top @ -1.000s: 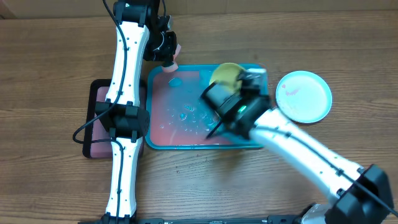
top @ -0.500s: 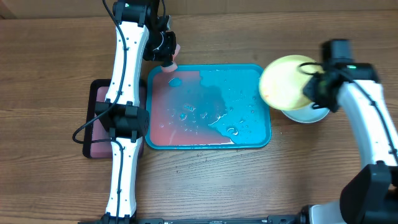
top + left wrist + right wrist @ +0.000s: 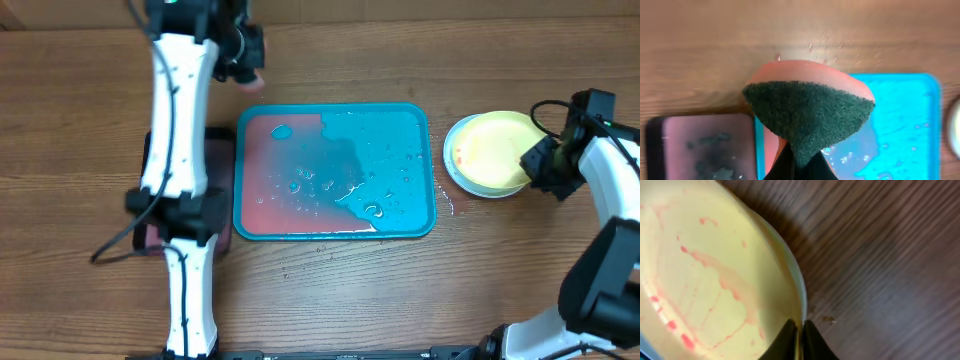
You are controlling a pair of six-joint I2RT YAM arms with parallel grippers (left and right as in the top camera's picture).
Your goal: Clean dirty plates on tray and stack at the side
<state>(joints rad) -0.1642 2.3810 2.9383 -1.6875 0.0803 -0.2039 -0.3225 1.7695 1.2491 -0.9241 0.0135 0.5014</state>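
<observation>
A pale yellow plate (image 3: 490, 150) with red smears (image 3: 715, 270) lies on top of a light blue plate (image 3: 470, 188), on the table right of the teal tray (image 3: 400, 130). My right gripper (image 3: 545, 165) is at the yellow plate's right rim; its fingertips (image 3: 799, 330) pinch that rim between them. Wet with droplets, the tray is tinted reddish on its left half and has no plate on it. Beyond the tray's far left corner, my left gripper (image 3: 245, 55) is shut on a pink sponge (image 3: 810, 110) with a dark green scouring face, held above the table.
A smaller black tray (image 3: 222, 150) with a pinkish wet floor (image 3: 700, 145) sits against the teal tray's left side, partly under my left arm. Small water drops lie on the wood beside the tray's right edge.
The right arm carried the pale yellow plate off the tray to the right and lowered it onto the light blue plate. The left arm with the sponge drew back from the tray's corner.
</observation>
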